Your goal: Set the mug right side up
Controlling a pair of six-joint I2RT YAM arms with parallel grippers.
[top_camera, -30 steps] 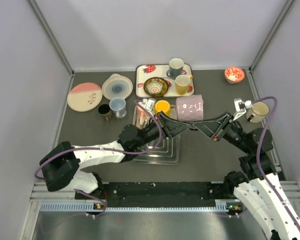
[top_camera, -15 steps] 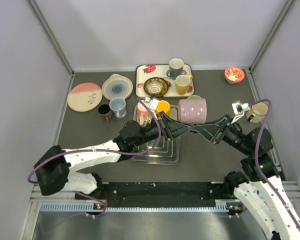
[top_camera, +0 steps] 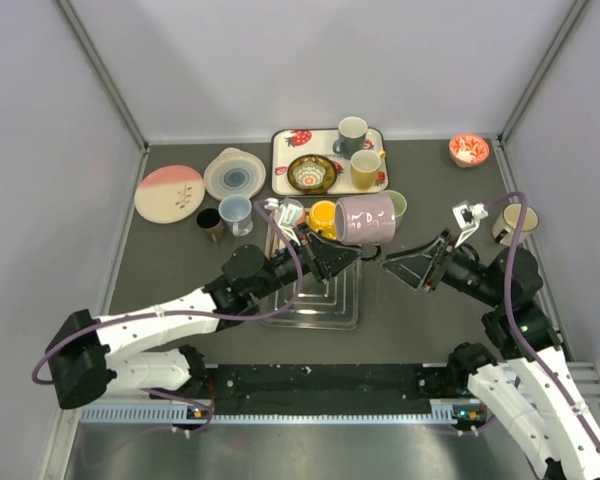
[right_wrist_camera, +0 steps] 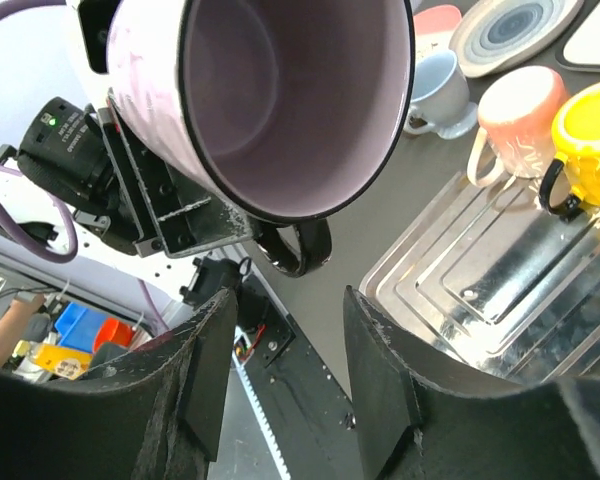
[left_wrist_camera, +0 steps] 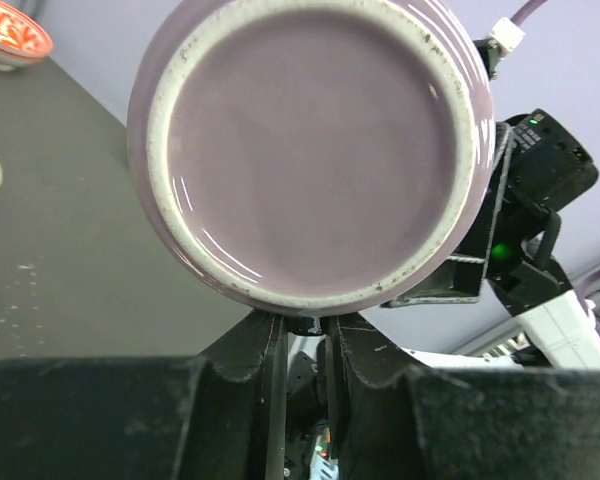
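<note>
The left gripper (top_camera: 332, 246) is holding the lilac mug (top_camera: 365, 218) off the table, over the 12 o'clock edge of the steel tray (top_camera: 325, 300). The mug is lying on its side, its base facing 9 o'clock and its mouth facing 3 o'clock. In the left wrist view the unglazed ring of the base (left_wrist_camera: 310, 150) is filling most of the frame. The two fingers (left_wrist_camera: 268, 345) are sitting almost together just under it, clamped on the mug at its handle side.

The right gripper (top_camera: 400, 268) is hovering near the mug's mouth at 4 o'clock, apart from it. Its jaws are standing wide with nothing between them. Its camera is looking straight into the mug's lilac inside, with the black handle (right_wrist_camera: 295, 245) hanging below.

Faint white marks are showing on the mug's side in the top view, too small to read.

A yellow mug (top_camera: 323, 213) is standing just beside the held mug at 9 o'clock, and a green cup (top_camera: 393, 204) is peeking out at 1 o'clock. A strawberry-printed tray (top_camera: 285, 172) is sitting at 11 o'clock, a red bowl (top_camera: 469, 150) at 2 o'clock and a cream mug (top_camera: 518, 222) well apart at 3 o'clock.
</note>
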